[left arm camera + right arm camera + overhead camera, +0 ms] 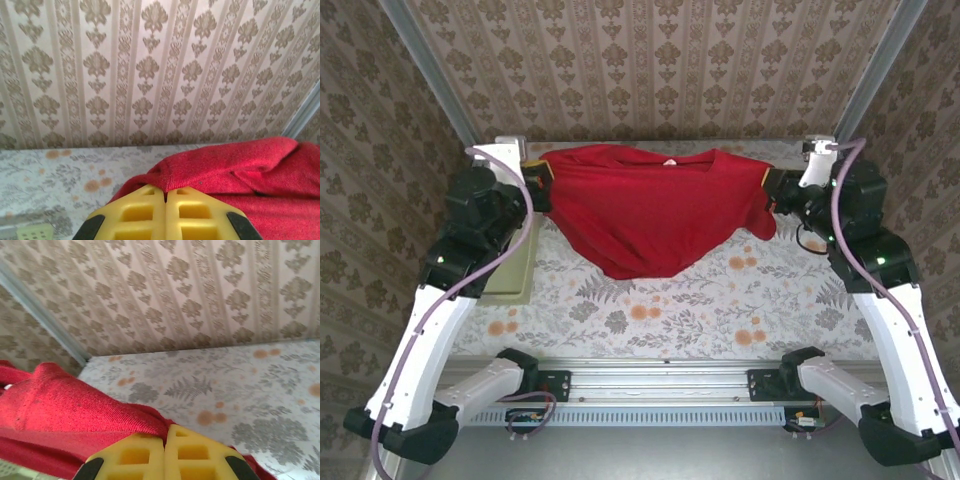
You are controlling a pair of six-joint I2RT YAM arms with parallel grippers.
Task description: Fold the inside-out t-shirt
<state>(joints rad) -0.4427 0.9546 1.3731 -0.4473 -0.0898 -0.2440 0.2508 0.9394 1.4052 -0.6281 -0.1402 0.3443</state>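
Left side: left gripper had its jaws pressed fully together. In the left wrist view the two yellow pads met with no gap, and a ridge of red cloth was bunched right at their tips, so the jaws were pinching the left end of the inside-out t-shirt. Behind and below these jaws, toward the arm's base, a pale green basket sat on the table, partly under the arm.

Middle: the shirt spanned the whole gap between the two sets of jaws. Its upper edge ran roughly straight from one pair of tips to the other, with the neckline about midway and a small white tag at the collar. From that edge the cloth sagged to a rounded point on the side nearer the arm bases, over the floral tablecloth. I could not tell whether that point touched the cloth below.

Right side: right gripper was likewise closed tight. In the right wrist view its pads were flush together, with a fold of red fabric clamped at the tips. The shirt spread away to the left of these jaws, and bare tablecloth lay ahead and to the right.
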